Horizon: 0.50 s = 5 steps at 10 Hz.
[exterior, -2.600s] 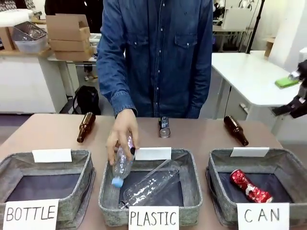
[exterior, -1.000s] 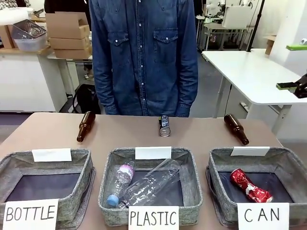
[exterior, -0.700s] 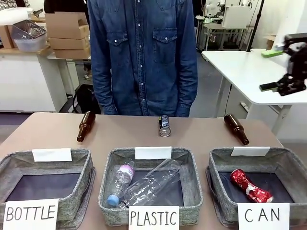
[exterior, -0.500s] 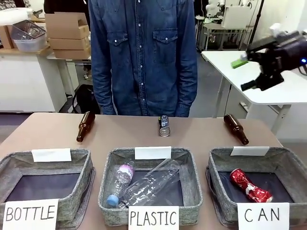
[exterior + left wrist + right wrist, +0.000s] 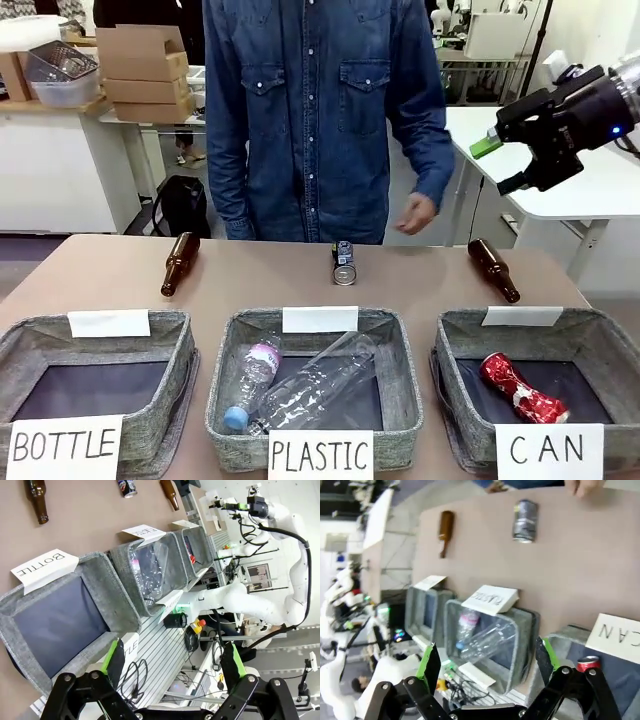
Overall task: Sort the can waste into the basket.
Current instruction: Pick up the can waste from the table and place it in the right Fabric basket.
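A dark grey can [image 5: 343,263] lies on the brown table near its far edge, in front of the person; the right wrist view has this can [image 5: 525,520] at the top. A crushed red can [image 5: 520,388] rests inside the grey basket [image 5: 592,323] signed "CAN" at the front right. My right gripper [image 5: 497,165] hangs open and empty high above the table's far right corner, well clear of both cans. In its own wrist view, my right gripper [image 5: 486,665] looks across the baskets, with the red can [image 5: 589,664] at the lower right. My left gripper [image 5: 173,662] is open and empty, off the front-left of the table.
Baskets signed "PLASTIC" [image 5: 400,385], with two clear bottles inside, and "BOTTLE" [image 5: 178,350] stand left of the can basket. Brown bottles [image 5: 179,264] [image 5: 493,270] lie either side of the dark can. The person's hand [image 5: 415,215] hovers above the far edge.
The person dropped a plastic bottle into the middle basket and stepped back. My right arm swung in from the right edge, leftward. The person's hand now comes forward.
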### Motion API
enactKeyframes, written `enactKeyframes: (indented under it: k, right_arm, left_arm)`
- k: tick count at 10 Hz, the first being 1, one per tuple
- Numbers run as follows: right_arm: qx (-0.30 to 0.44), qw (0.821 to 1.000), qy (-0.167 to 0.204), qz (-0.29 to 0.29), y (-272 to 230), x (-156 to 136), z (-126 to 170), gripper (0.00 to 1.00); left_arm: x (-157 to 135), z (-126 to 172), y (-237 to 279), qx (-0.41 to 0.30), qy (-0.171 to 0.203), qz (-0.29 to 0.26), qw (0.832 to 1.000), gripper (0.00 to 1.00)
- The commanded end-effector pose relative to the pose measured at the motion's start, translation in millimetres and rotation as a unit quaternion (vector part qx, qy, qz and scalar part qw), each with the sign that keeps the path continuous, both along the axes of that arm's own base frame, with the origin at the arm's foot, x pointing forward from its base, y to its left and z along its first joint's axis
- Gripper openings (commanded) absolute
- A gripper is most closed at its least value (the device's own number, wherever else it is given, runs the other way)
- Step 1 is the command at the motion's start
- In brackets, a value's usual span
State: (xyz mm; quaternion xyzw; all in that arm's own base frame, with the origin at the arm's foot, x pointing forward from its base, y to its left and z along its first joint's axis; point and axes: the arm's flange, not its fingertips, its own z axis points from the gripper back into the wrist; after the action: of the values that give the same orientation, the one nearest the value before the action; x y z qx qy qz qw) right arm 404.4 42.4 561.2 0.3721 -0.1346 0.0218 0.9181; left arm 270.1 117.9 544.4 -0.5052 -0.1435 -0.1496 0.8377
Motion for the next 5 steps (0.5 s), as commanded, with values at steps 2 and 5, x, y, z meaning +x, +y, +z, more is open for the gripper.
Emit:
enactKeyframes:
  k: [2, 5]
  right_arm:
    - [-0.074, 0.997, 0.019, -0.022, 53, 38, -6, 1.00]
    - [0.008, 0.999, 0.032, 0.024, -47, -35, 10, 1.00]
  left_arm:
    - [-1, 1, 2, 0.002, -0.006, -0.008, 1.000, 1.00]
    - [-1, 1, 2, 0.002, -0.006, -0.008, 1.000, 1.00]
